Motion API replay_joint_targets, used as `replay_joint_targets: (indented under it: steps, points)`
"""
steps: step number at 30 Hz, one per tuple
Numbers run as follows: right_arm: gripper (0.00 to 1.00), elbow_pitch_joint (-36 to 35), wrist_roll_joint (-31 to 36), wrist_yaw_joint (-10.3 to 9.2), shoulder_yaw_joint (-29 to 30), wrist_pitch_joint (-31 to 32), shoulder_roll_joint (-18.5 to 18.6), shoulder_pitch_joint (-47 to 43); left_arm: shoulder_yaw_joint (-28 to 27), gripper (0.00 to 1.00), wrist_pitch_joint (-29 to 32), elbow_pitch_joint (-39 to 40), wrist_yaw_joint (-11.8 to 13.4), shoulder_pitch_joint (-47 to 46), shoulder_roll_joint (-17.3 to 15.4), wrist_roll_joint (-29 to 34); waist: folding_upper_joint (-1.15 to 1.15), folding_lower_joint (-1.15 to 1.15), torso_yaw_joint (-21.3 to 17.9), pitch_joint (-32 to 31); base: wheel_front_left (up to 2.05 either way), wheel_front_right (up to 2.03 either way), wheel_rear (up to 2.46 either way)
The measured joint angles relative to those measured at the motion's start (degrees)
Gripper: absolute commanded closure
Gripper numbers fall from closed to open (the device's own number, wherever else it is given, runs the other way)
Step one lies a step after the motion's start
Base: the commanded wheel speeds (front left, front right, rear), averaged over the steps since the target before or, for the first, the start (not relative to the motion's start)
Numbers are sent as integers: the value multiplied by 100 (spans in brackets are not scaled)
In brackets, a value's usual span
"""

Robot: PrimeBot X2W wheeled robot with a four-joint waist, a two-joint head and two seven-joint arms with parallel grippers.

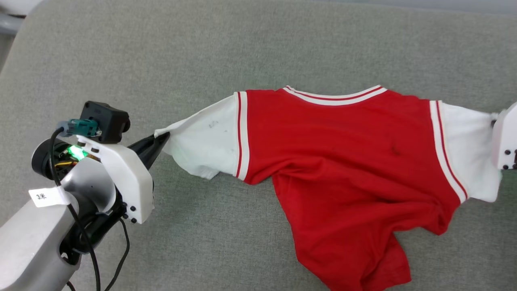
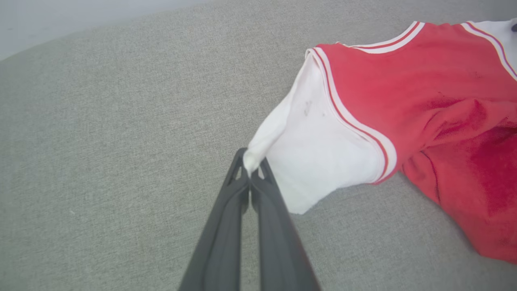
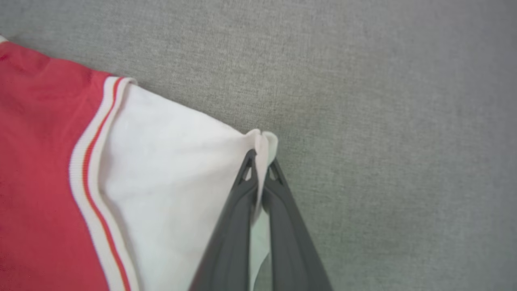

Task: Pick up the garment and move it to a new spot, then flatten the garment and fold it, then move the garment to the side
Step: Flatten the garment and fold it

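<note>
The shirt [image 1: 343,161] lies on a grey fabric surface [image 1: 242,48], spread sideways across the middle and right of the head view. Its body is red, with white short sleeves and red-and-white striped trim at the shoulder seams. The striped collar [image 1: 335,97] is on the far side. The upper part is pulled fairly flat between the two sleeves. The lower part is bunched and twisted, trailing toward the near edge of the head view, with the hem folded over on itself. A few small dark marks show on the left sleeve [image 1: 206,141] and a faint dark spot shows on the red chest.

The left tool [image 1: 163,139] has its two dark fingers pressed together on the outer corner of the left sleeve, drawing it out to a point. In the left wrist view a small tuft of white cloth sits between the tips of this tool [image 2: 251,161].

The right tool [image 3: 261,159] is pinched shut on the edge of the right sleeve [image 1: 468,153], with a fold of white cloth sticking up between its tips. Its white casing [image 1: 505,141] shows at the right edge of the head view, against that sleeve.

The pale left arm [image 1: 32,234] comes in from the lower left. It carries a small paper label [image 1: 42,197], a green light [image 1: 76,152] and a black cable [image 1: 91,250].
</note>
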State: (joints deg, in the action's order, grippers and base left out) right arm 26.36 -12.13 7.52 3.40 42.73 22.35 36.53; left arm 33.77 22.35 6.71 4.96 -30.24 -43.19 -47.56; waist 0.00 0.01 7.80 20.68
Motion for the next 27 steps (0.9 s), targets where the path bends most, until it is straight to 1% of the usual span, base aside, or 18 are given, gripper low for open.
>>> replay_joint_targets:
  steps: [5, 8, 15, 22, 27]
  points:
    - [100, -65, -149, 1, -82, -727, 126, 70, -65, 100, -224, -120, 52, 7, -1, 75, 0, 0, -89, -302, 0, 0, 0]
    - [100, -82, -265, 1, -137, -1035, 193, 71, -120, 100, -379, -152, 83, 36, -8, 121, 0, 0, -142, -499, 0, 0, 0]
    - [100, -236, -446, 1, -210, -1707, 335, 41, -323, 100, -814, -144, 260, 127, -66, 254, 0, 0, -242, -1019, 0, 0, 0]
    - [100, -569, -671, 2, -174, -2159, 485, -85, -669, 100, -1359, 49, 517, 229, -237, 424, 0, -1, -326, -1562, 0, 0, 0]
    - [100, -1059, -827, 2, -12, -2325, 546, -202, -949, 100, -1742, 304, 722, 299, -381, 591, 0, -1, -403, -1859, 0, 0, 0]
